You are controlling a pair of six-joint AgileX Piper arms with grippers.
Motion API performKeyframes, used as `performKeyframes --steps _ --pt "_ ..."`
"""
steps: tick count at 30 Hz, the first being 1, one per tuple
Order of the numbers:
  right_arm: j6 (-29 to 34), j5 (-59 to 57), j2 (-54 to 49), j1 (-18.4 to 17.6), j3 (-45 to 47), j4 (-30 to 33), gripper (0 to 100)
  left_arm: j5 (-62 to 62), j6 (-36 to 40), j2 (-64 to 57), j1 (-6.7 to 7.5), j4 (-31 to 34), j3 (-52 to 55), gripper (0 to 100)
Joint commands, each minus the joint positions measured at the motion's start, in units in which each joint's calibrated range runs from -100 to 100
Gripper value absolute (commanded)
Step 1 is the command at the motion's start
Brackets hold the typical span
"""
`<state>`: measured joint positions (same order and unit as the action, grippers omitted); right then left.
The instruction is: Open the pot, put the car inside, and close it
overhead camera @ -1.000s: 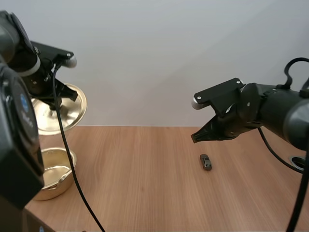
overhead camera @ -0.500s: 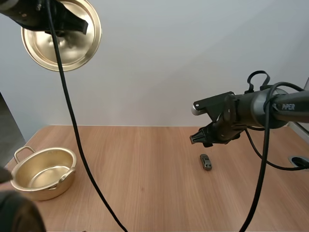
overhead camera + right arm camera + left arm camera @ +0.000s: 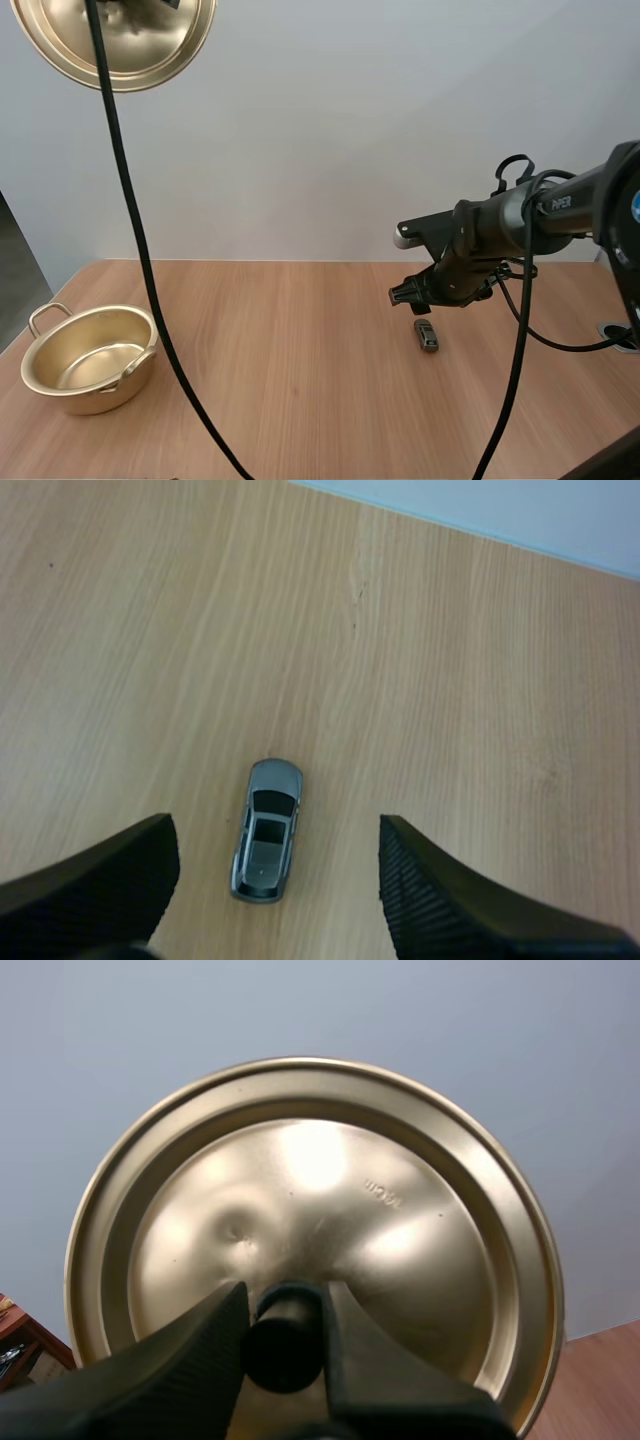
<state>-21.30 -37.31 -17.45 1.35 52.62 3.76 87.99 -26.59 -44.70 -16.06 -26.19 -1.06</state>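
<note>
We see a wooden table (image 3: 300,400) with a light brown, straight-grained top. The grain runs from the near edge toward the far edge. Behind the far edge stands a plain pale grey wall (image 3: 350,130), which meets the tabletop in a straight line. Near the right border of the high view, a round dark fitting (image 3: 622,336) with a pale ring sits in the tabletop. Beyond the table's left end we see a dark grey panel (image 3: 12,270). In the right wrist view, the tabletop carries a small dark speck (image 3: 51,565).
</note>
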Motion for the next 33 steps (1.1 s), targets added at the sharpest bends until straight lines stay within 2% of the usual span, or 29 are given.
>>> performKeyframes --steps 1,13,17,18,19,21,22,23,26,28,30,33 --pt "-0.39 -0.26 1.46 -0.06 -0.06 -1.02 96 1.09 0.0 -0.02 -0.03 0.07 -0.39 0" --pt "-1.5 0.91 10.7 -0.06 -1.61 -1.84 95 2.13 0.0 -0.02 -0.03 0.07 -1.26 0" --pt "-2.56 2.0 13.33 -0.06 -1.61 -1.84 89 2.13 0.0 -0.02 -0.03 0.07 -1.26 0" --pt "-2.56 1.78 14.15 -0.06 -1.61 -1.84 84 2.13 0.0 -0.02 -0.03 0.07 -1.26 0" --pt "-2.83 1.78 14.87 -0.06 -1.61 -1.74 73 2.13 0.0 -0.02 -0.03 0.07 -1.26 0" --pt "-3.74 1.56 15.76 -0.06 -1.61 -1.84 42 2.13 0.0 -0.02 -0.03 0.07 -1.26 0" --pt "-4.02 1.56 16.06 -0.06 -1.61 -1.74 18 2.13 0.0 -0.02 -0.03 0.07 -1.26 0" --pt "-4.79 1.81 16.16 -0.06 -1.61 -1.85 0 2.13 0.0 -0.02 -0.03 0.07 -1.26 0" --pt "-8.55 3.67 15.89 -0.06 -2.68 -3.76 0 2.11 -0.13 -0.02 -0.03 0.07 -1.26 0" --pt "-12.08 3.67 14.65 -0.06 -5.08 -7.87 0 2.11 -0.13 -0.02 -0.03 0.07 -1.26 0" --pt "-17.36 2.72 12.5 -0.43 -7.83 -13.79 0 1.91 0.45 -0.27 -0.03 0.07 -1.26 0" --pt "-28.96 -5.88 7.86 -2.63 -13.31 -26.83 0 -2.2 2.89 -1.02 -0.03 -0.24 -1.26 0"
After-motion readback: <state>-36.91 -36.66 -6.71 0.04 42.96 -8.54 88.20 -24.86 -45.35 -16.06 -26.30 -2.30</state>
